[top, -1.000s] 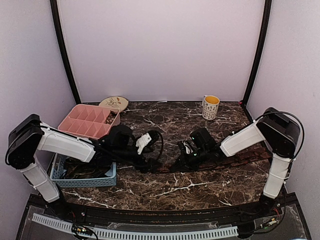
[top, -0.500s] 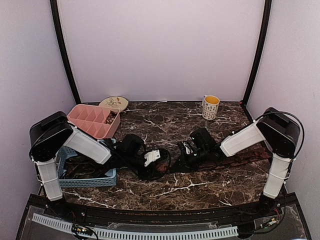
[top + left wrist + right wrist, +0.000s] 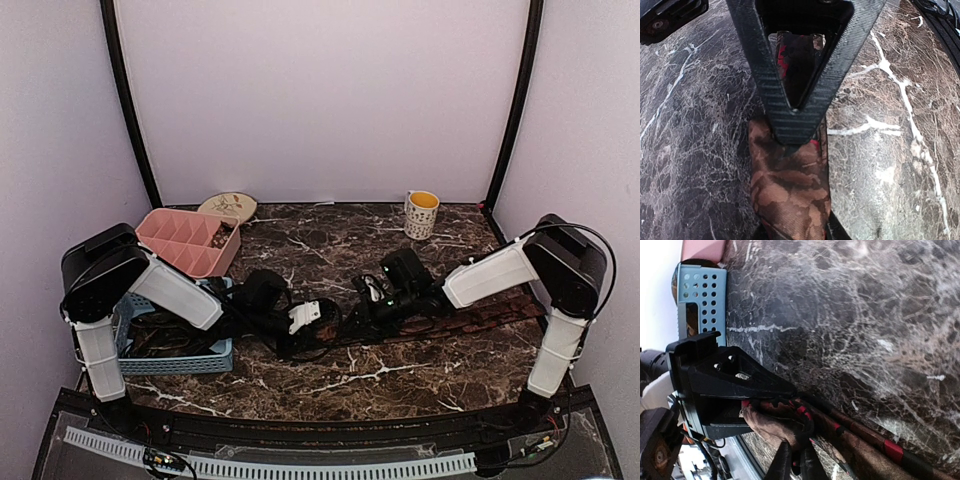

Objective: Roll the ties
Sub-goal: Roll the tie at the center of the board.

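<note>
My left gripper (image 3: 795,137) has just shifted a little to the right, low over the table (image 3: 330,250). A second ago it was already close by, just right of the basket (image 3: 175,362). Now the two fingers stand a little apart, pinching the left end of the tie (image 3: 790,195), a reddish-brown patterned strip that runs out from under their tips. The rest of the tie lies flat, stretching to the right across the near middle of the table towards my right arm's base.

My right gripper (image 3: 792,465) has lifted slightly towards the far side and sits just right of the left one, over the same bunched end. Its jaws look to have begun easing apart. I cannot tell whether they still pinch the fabric or have let it go.

I read this as a hand-over, with the left taking the end so the right can come free. Nothing is coiled yet beyond a small fold at that end, so the rolling has barely started. My worry is the fold slipping if the right lets go too soon.
</note>
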### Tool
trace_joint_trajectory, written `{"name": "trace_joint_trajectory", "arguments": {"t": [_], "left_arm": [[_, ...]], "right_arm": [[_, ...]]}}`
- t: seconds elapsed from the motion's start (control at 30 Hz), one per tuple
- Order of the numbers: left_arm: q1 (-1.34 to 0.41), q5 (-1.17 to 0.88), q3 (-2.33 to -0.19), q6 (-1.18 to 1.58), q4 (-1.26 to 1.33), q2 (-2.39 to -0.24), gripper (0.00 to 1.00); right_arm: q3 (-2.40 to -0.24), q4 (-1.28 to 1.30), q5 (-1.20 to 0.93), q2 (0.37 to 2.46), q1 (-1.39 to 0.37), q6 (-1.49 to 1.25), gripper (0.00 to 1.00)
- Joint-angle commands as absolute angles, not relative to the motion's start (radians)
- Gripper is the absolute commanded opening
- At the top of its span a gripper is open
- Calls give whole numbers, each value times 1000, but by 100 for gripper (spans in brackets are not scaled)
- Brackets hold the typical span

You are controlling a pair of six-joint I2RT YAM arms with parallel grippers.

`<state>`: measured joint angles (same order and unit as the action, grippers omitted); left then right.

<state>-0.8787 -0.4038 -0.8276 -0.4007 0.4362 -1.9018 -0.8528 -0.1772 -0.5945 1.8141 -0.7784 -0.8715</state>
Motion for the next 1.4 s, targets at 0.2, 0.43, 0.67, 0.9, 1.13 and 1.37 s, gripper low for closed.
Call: {"name": "trace_joint_trajectory", "arguments": {"t": [0.2, 0.43, 0.67, 0.9, 1.13, 1.37], "left_arm": [[-873, -375, -784, -372, 460, -1856, 50], [-887, -413, -817, -346, 507, -1872, 63], [-905, -432, -838, -375, 522, -1925, 37], [-904, -441, -835, -391, 476, -1932, 25], [-899, -438, -850, -386, 444, -1946, 26], [-887, -457, -860, -367, 436, -1951, 26]], "right_arm": [[-826, -147, -583, 1846, -764, -855, 0], [-824, -137, -563, 1873, -764, -848, 0], [-814, -127, -560, 1837, -764, -851, 0], [-853, -61, -537, 1724, -764, -810, 29], [-869, -96, -561, 1686, -777, -819, 26], [-912, -177, -635, 1788, -821, -863, 13]]}}
